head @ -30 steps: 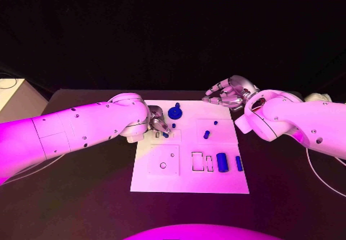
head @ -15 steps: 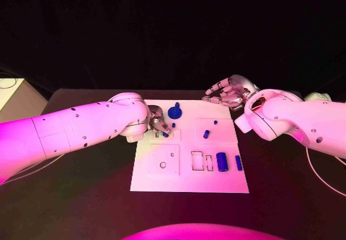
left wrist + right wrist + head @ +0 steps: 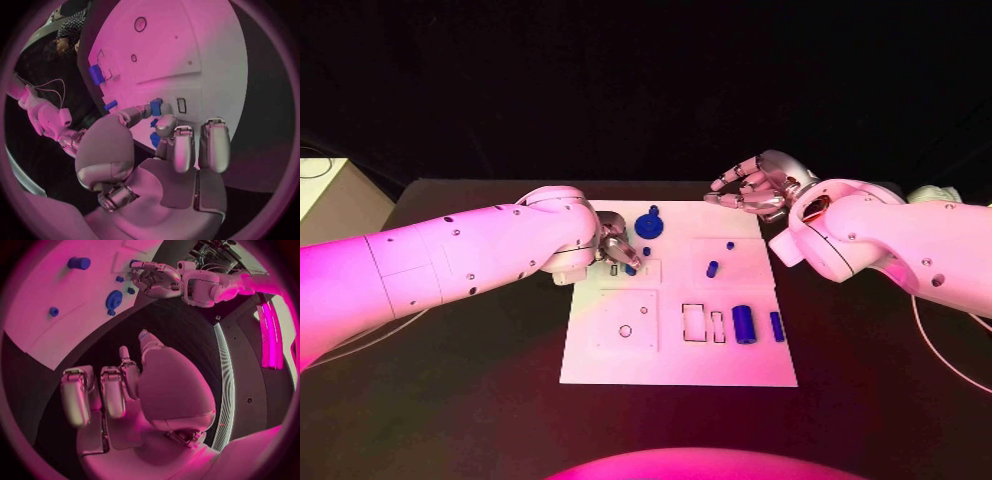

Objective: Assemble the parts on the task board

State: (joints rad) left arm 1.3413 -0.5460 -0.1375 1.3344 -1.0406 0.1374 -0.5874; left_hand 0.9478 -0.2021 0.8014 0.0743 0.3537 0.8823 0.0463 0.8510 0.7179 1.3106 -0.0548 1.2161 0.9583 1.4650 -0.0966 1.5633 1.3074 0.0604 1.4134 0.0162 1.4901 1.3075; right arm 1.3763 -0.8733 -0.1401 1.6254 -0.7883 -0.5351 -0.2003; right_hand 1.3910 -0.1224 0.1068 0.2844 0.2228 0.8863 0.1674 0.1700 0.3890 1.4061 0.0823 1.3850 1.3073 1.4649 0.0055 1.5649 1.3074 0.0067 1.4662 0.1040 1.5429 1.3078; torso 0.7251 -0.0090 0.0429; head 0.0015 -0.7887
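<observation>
The left hand [image 3: 617,250] is working at the upper left part of the task board [image 3: 678,370], and in the left wrist view its fingertips [image 3: 156,107] are pinching a small blue part [image 3: 155,106] just beside a small rectangular slot [image 3: 181,105]; a second bit of blue [image 3: 154,139] is showing lower between the fingers, but I cannot tell if it is another part. The right hand [image 3: 759,187] is hovering above the upper right corner of the board, over the dark surface [image 3: 473,400], with its fingers loosely curled and apart, and it is holding nothing. Going outward from the left hand in the head view, a blue gear-like part [image 3: 651,224] is lying at the top middle of the board, a tiny blue peg [image 3: 646,250] is just below it, another small peg [image 3: 731,244] and a short blue cylinder [image 3: 713,268] are in the upper right square, and two longer blue pieces [image 3: 744,325] are standing or lying at the lower right, beside two open rectangular slots [image 3: 695,322]. I am counting one gear, two pegs, one short cylinder, two long pieces, and the pinched one. I judge the task is in an early or middle stage: several slots and a round hole [image 3: 626,331] at the lower left are looking unfilled.
</observation>
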